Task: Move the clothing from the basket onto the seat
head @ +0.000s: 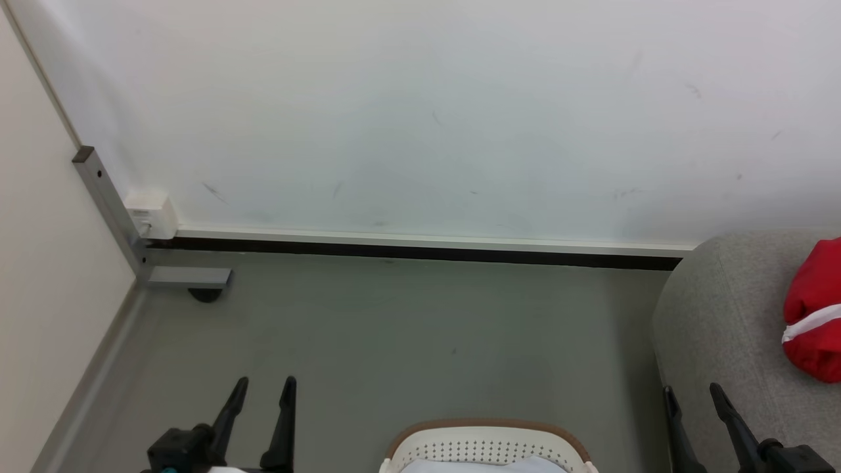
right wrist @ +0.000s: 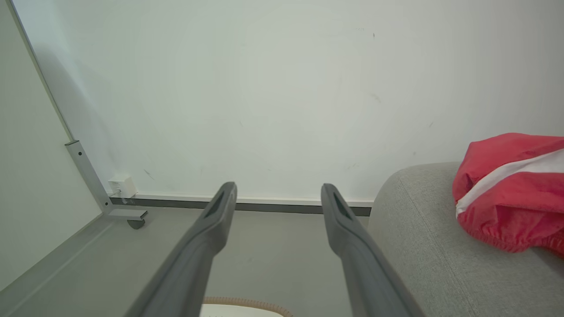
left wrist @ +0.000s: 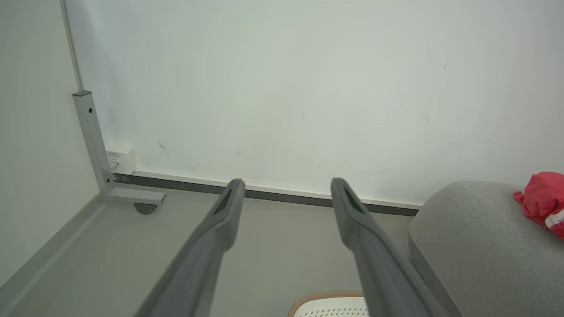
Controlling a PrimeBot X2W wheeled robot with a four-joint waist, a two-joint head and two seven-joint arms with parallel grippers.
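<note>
The cream-white basket (head: 486, 447) with its tan-brown rim stands on the floor at the bottom centre, and a plain pale white-blue cloth (head: 483, 465) shows inside it. Red clothing (head: 815, 312) with a white stripe lies on the light grey seat (head: 723, 328) at the right. The clothing (right wrist: 511, 189) also lies on the seat (right wrist: 423, 246) in the right wrist view, and appears small (left wrist: 542, 198) in the left wrist view. My left gripper (head: 266, 384) is open and empty, left of the basket. My right gripper (head: 693, 393) is open and empty over the seat's front corner.
A white wall with a dark skirting strip (head: 420, 251) runs across the back. A grey metal post with a foot and caster (head: 112, 210) and a white wall socket (head: 152, 213) stand in the left corner. Grey floor (head: 394, 328) lies between wall and basket.
</note>
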